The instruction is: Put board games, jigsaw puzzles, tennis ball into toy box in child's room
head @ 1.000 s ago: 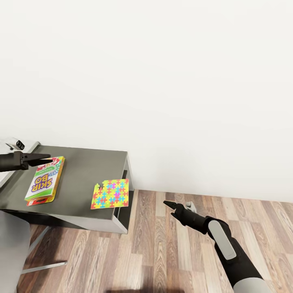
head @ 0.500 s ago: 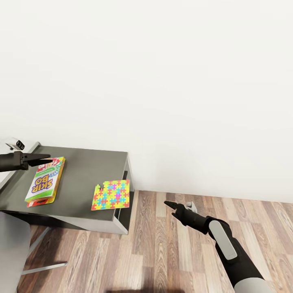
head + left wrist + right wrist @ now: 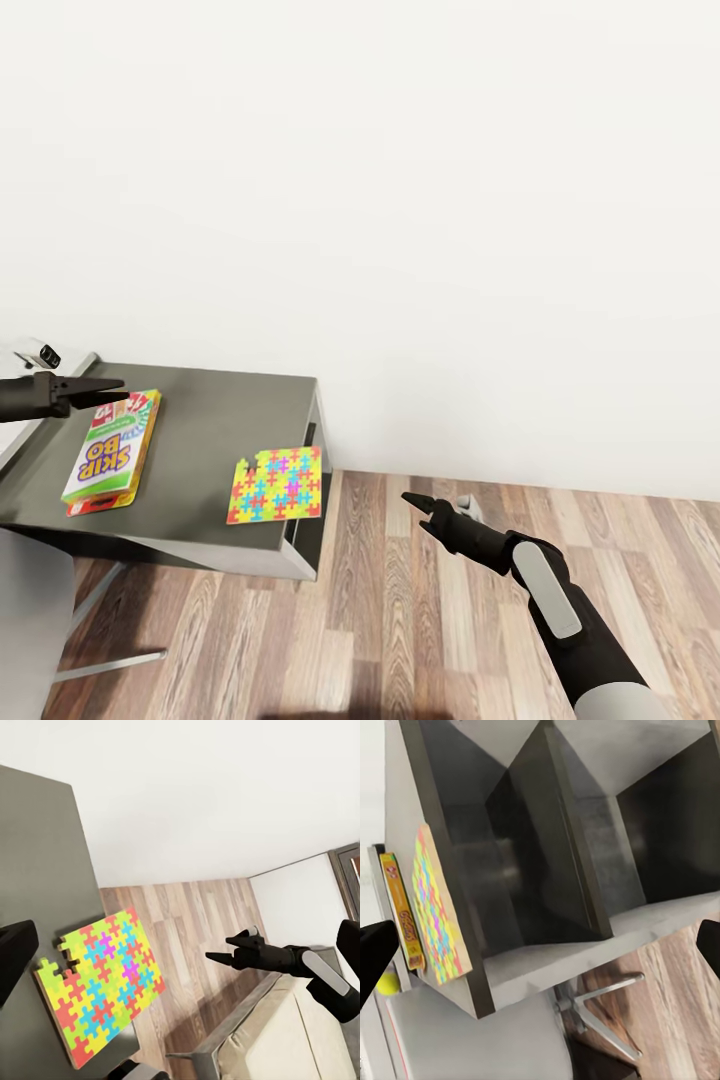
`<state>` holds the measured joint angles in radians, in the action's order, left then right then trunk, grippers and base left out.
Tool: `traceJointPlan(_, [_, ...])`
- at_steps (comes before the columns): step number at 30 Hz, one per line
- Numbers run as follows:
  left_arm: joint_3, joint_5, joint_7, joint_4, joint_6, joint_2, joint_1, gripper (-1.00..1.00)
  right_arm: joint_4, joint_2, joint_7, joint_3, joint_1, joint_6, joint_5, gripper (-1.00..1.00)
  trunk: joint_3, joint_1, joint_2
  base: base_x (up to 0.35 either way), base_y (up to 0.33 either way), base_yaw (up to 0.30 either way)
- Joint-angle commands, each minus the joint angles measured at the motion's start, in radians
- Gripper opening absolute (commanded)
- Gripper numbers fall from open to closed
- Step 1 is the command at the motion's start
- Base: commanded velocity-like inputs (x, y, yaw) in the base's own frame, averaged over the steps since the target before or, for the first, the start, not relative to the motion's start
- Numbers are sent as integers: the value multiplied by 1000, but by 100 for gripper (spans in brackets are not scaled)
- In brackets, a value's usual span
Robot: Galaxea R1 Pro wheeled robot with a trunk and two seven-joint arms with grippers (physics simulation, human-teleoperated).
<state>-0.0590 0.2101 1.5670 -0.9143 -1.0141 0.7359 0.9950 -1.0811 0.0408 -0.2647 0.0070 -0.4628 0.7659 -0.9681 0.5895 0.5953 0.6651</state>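
A white, red and yellow board game (image 3: 108,451) marked SKIP BO lies flat on a dark grey-topped cabinet (image 3: 210,420). A jigsaw puzzle (image 3: 277,485) of bright interlocking pieces lies at the cabinet's near right corner, slightly over the edge. My left gripper (image 3: 112,387) hovers open just above the far end of the game box. My right gripper (image 3: 414,504) hangs open over the wood floor, right of the cabinet. The left wrist view shows the puzzle (image 3: 101,982) and the right gripper (image 3: 225,949). The right wrist view shows the puzzle (image 3: 435,915), the game box (image 3: 401,911) and a yellow-green ball (image 3: 388,982).
The cabinet has open dark compartments (image 3: 577,840) on its side. A white wall (image 3: 450,200) stands behind it, with wood-plank floor (image 3: 420,620) to the right. A pale seat with metal legs (image 3: 35,620) stands by the cabinet's near left. The cream bed (image 3: 300,1042) is in the left wrist view.
The whole head view has shifted slightly, so the cabinet and its things sit a little lower in the picture. Neither gripper has moved noticeably.
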Motion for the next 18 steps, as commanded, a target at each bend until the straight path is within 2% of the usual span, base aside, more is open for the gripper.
traceJointPlan(1, [1,0,4,0,-11,0,1,100,0,1,-3,1,0,3,0,100,1,0,1,69,36,0])
traceJointPlan(13, [1,-1,4,0,-9,0,1,100,0,1,-4,6,0,3,-1,100,1,0,1,17,38,0])
traceJointPlan(18, [1,-1,4,0,-9,0,1,100,1,1,-26,8,0,3,-6,100,1,0,1,1,33,0])
